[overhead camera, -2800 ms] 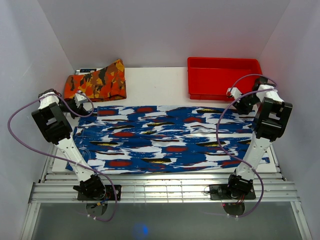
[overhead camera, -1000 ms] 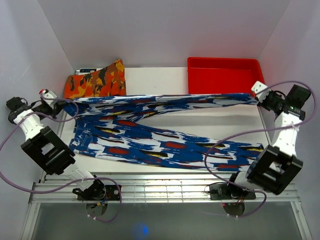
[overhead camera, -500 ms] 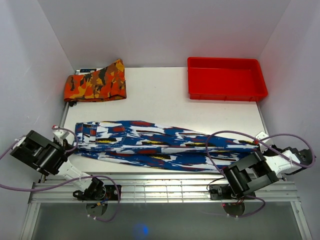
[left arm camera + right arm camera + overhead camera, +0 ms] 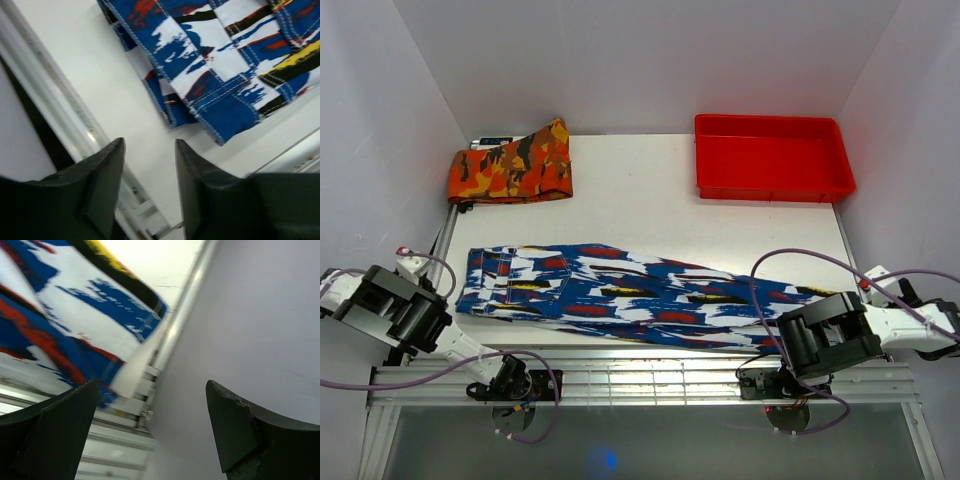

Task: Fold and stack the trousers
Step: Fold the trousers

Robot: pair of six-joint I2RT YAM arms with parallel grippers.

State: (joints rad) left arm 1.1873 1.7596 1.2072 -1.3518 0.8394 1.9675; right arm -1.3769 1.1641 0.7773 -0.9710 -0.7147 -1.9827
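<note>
The white counter (image 4: 650, 200) carries the trousers (image 4: 620, 290) along its near edge, folded lengthwise, waist to the left and legs to the right; their hem end is hidden behind the right arm (image 4: 825, 340), but the right wrist view shows it plainly enough; a red tray (image 4: 772, 192) and an orange cloth (image 4: 510, 165) lie at the far side; the left jaws stand partly apart and empty, just short of the waist corner; the right jaws gape wide beside the hem, holding nothing.

Red bin (image 4: 770, 192), folded orange garment (image 4: 510, 165)
</note>
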